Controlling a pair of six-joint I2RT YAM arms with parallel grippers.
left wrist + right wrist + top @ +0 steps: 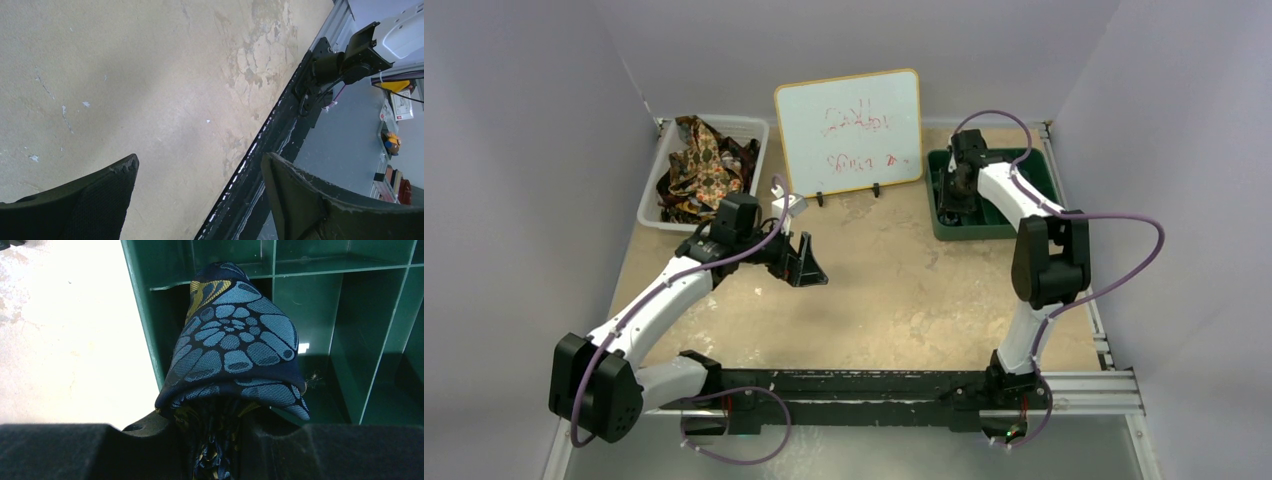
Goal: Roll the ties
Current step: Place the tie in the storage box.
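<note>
One rolled navy tie (235,345), clamped by the right hand (215,450), hangs over the green tray (380,315), seemingly for stowing; left hand (199,165) spread, empty.

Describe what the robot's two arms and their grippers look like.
The left arm and the right arm both have white link shells joined by chunky black joint housings. A thin purple cable loops loosely along each one. The left gripper and the right gripper are all black. The fingers are broad and wedge-shaped, with finely textured inner faces.
</note>
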